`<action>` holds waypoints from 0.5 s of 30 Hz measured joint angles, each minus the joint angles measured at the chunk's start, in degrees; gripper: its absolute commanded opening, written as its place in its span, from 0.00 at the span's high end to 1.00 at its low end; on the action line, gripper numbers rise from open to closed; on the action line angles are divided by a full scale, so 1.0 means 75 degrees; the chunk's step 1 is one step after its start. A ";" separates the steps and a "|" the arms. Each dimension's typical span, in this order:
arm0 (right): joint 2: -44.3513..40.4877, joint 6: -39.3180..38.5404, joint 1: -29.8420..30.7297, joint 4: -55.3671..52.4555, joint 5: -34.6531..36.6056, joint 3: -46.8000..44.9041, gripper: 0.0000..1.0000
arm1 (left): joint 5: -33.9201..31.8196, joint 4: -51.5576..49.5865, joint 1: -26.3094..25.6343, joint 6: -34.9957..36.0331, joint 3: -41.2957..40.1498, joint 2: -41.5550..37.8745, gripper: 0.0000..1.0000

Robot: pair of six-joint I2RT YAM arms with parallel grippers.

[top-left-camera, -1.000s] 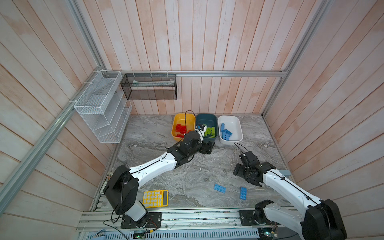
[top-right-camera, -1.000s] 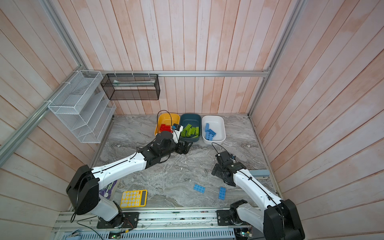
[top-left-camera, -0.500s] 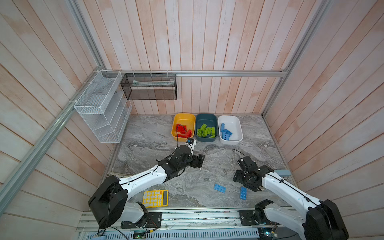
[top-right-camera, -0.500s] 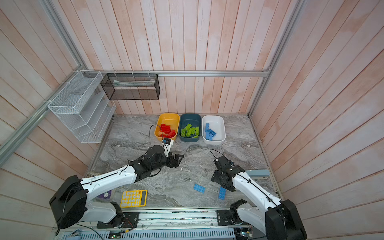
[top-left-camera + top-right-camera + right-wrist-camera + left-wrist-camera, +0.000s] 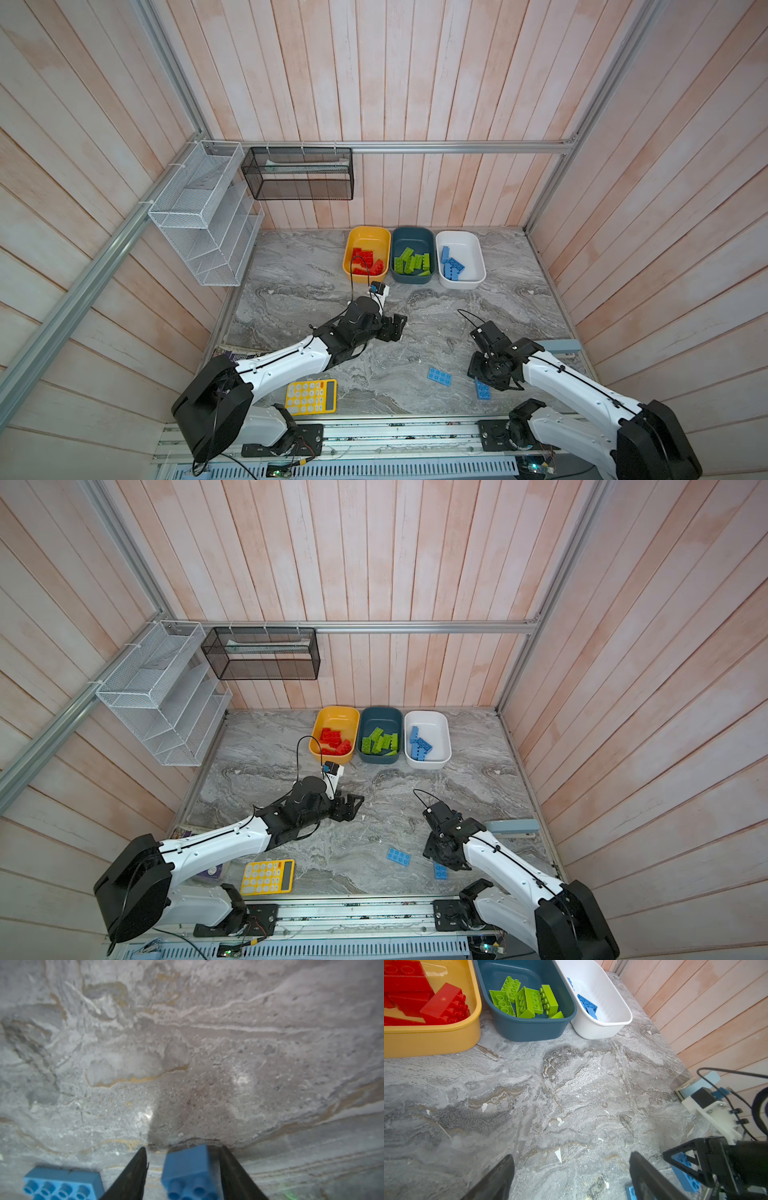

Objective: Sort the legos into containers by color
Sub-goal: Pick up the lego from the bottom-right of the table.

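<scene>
— Tubs, counted in both top views: three in a row by the far wall, a yellow tub (image 5: 368, 230), a teal tub (image 5: 411, 230) and a white tub (image 5: 473, 249). How many bricks are out?

— Two, both light blue, on the tabletop (image 5: 291, 299): a loose brick (image 5: 439, 376) and, near it, the target brick (image 5: 482, 390), partly under the right tool (image 5: 482, 378). One yellow calculator (image 5: 311, 397) lies well apart. Red bricks (image 5: 365, 262) lie in the yellow tub, green bricks (image 5: 411, 264) in the teal, blue bricks (image 5: 452, 266) in the white. The heaps overlap too much to count from up here.

— And the left wrist view?

— At least five green bricks (image 5: 527, 1001), three red bricks (image 5: 444, 1005) and two blue bricks (image 5: 588, 1006). The left tool (image 5: 571, 1161) hangs wide open and empty over bare tabletop, short of the tubs.

— The right wrist view?

— The target brick (image 5: 187, 1169) sits between the right tool (image 5: 182, 1148) jaws. One finger (image 5: 228, 1167) lies against it and a gap shows at the other, so it is not clamped yet.

— How should this go?

— My judgement: close squarely on the flat sides, lift straight up so the loose brick (image 5: 62, 1182) is not nudged, then carry it to the white tub, clear of the left tool.
</scene>
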 measured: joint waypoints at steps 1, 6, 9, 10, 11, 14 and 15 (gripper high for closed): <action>0.0012 -0.0020 0.0023 -0.0012 -0.0041 0.0000 0.63 | -0.0003 -0.0003 -0.0006 -0.0003 -0.0009 -0.0020 0.12; -0.0026 0.0006 0.0055 -0.0017 -0.0073 0.0015 0.84 | -0.0026 -0.0006 -0.0029 -0.0058 -0.0166 -0.0300 0.12; -0.0041 0.0023 0.0070 -0.0015 -0.0067 0.0012 0.84 | -0.0029 -0.0012 -0.0041 -0.0093 -0.0291 -0.0475 0.12; -0.0047 0.0023 0.0070 -0.0012 -0.0058 0.0012 0.84 | -0.0038 -0.0015 -0.0047 -0.0117 -0.0323 -0.0525 0.12; -0.0044 0.0023 0.0070 -0.0023 -0.0041 0.0032 0.84 | -0.0050 -0.0020 -0.0050 -0.0119 -0.0358 -0.0574 0.12; 0.0093 -0.0015 0.0082 -0.0108 0.0035 0.0341 0.84 | -0.0064 -0.0108 -0.0079 -0.0140 -0.0428 -0.0685 0.12; 0.0210 -0.0058 0.0082 -0.0119 0.0085 0.0571 0.84 | -0.0082 -0.0146 -0.0093 -0.0143 -0.0443 -0.0711 0.12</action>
